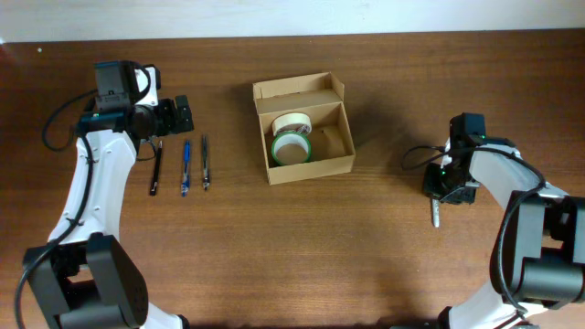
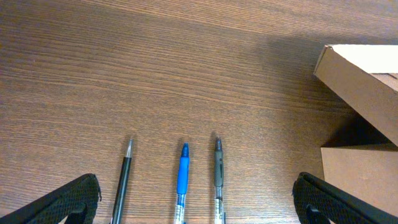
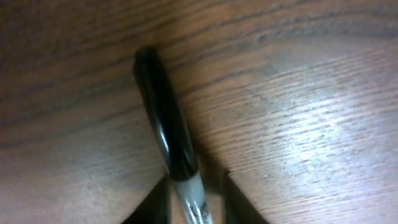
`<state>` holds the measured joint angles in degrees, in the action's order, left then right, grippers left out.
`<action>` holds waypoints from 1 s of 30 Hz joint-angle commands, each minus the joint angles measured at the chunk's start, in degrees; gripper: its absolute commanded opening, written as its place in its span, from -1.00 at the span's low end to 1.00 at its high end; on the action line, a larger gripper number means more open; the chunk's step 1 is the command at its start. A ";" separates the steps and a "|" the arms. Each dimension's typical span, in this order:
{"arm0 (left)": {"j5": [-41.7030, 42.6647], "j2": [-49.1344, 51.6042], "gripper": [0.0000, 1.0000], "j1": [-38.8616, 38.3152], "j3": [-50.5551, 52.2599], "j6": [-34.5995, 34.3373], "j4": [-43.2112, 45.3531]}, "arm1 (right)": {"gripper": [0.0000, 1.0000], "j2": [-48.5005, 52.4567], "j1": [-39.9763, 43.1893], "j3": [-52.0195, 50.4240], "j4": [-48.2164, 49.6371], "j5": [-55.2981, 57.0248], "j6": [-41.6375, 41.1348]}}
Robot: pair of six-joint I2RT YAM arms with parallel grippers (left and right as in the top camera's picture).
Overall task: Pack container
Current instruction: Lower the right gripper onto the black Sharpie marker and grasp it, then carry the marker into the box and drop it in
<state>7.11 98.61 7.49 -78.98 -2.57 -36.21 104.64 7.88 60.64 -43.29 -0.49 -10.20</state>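
Observation:
The container (image 1: 306,168), a tan cardboard box with its flap lid open, stands mid-table and holds two tape rolls (image 1: 292,144). Its corner shows in the left wrist view (image 2: 360,81). My left gripper (image 1: 183,114) is open and empty, above the tops of three pens: black (image 2: 124,180), blue (image 2: 182,177) and grey (image 2: 218,171). My right gripper (image 1: 442,197) is far right of the box, low over the table. Its fingers (image 3: 196,205) are closed narrowly around a black-capped marker (image 3: 165,118), which sticks out beyond them (image 1: 436,217).
The three pens lie side by side left of the box, black (image 1: 155,172), blue (image 1: 186,167) and grey (image 1: 205,163). The brown wooden table ends at a pale strip along the far edge (image 1: 292,18).

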 commanded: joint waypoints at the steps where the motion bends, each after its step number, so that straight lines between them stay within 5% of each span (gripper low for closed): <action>1: 0.46 0.44 0.99 0.20 -0.94 1.11 0.11 | -0.86 3.85 -0.37 -0.48 0.31 0.07 0.55; 11: 0.46 0.44 0.99 0.20 -0.94 1.11 0.11 | -0.92 3.21 -0.37 3.72 -4.74 -3.72 0.55; 18: 0.46 0.44 0.98 0.20 -0.94 1.11 0.11 | -0.92 -5.14 -2.80 24.37 -16.92 -8.13 0.81; 23: 0.46 0.44 0.99 0.20 -0.94 1.11 0.11 | -0.92 -7.43 -14.78 49.42 -25.66 -7.91 8.48; 30: 0.46 0.44 0.99 0.20 -0.94 1.11 0.11 | -0.92 -6.16 -29.92 52.76 -25.53 -5.92 24.28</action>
<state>7.11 98.61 7.49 -78.98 -2.57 -36.21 95.98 -17.26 113.75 -68.07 -7.66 3.55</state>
